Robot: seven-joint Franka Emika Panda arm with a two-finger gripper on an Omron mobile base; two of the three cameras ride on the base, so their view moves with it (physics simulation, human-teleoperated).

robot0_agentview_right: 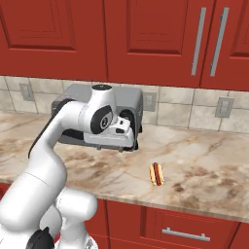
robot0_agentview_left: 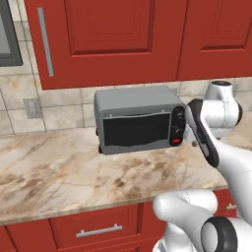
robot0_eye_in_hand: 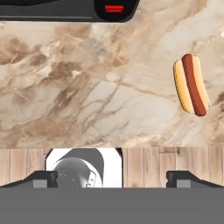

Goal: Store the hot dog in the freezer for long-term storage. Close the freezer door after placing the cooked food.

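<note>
End effector point(robot0_eye_in_hand: 111, 179) spread wide, empty, poised above bench point(robot0_eye_in_hand: 87, 96), facing down to line up on hot dog point(robot0_eye_in_hand: 191, 84), lying flat, untouched.

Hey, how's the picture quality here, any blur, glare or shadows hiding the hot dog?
Right base view: the hot dog is small but sharp, evenly lit on the marble counter, with no glare. Hand view: the hot dog is crisp, with only a faint shadow. Left base view: the toaster oven looks clear, slightly jagged at its edges.
</note>
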